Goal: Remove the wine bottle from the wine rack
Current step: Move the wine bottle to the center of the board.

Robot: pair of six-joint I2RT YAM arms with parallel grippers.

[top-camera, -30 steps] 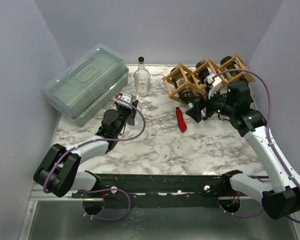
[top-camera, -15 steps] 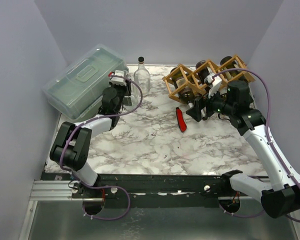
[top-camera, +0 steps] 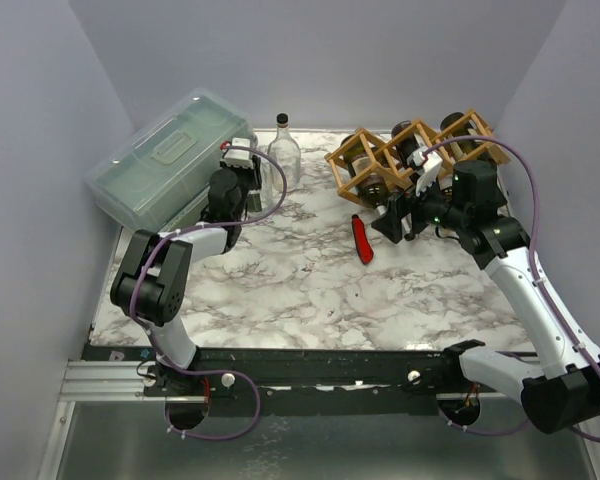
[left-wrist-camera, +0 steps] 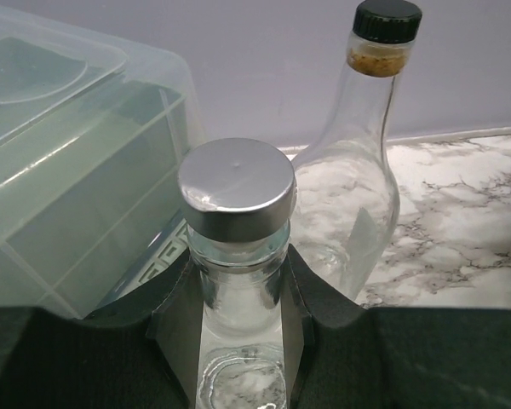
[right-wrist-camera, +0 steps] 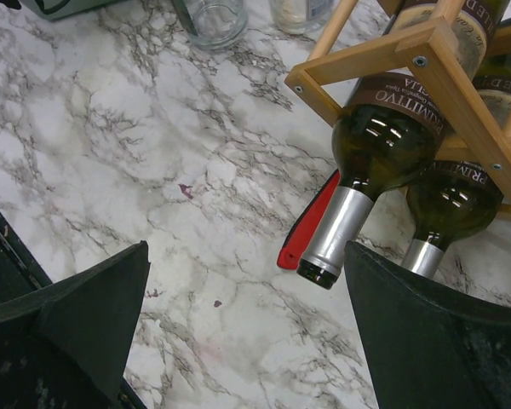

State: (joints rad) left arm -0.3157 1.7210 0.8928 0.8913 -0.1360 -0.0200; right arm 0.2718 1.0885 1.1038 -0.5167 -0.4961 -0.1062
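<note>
The wooden wine rack (top-camera: 400, 150) stands at the back right and holds dark green wine bottles lying with their necks toward me. In the right wrist view the nearest wine bottle (right-wrist-camera: 383, 141) pokes its silver-foiled neck out of the rack (right-wrist-camera: 383, 51), with a second one (right-wrist-camera: 447, 204) beside it. My right gripper (right-wrist-camera: 247, 247) is open, its right finger close beside that neck and touching nothing; it hovers just in front of the rack (top-camera: 392, 225). My left gripper (left-wrist-camera: 238, 273) is shut on the neck of a small clear glass bottle with a silver cap (left-wrist-camera: 236, 187), at the back left (top-camera: 248, 170).
A translucent lidded box (top-camera: 170, 170) sits at the back left, right beside the left gripper. A clear bottle with a black cap (top-camera: 283, 155) stands upright just right of it. A red tool (top-camera: 362, 240) lies on the marble under the rack's front.
The left arm has swung from mid-table to the back left with the silver-capped bottle, ending between the lidded box and the black-capped bottle. The right arm has not moved.
</note>
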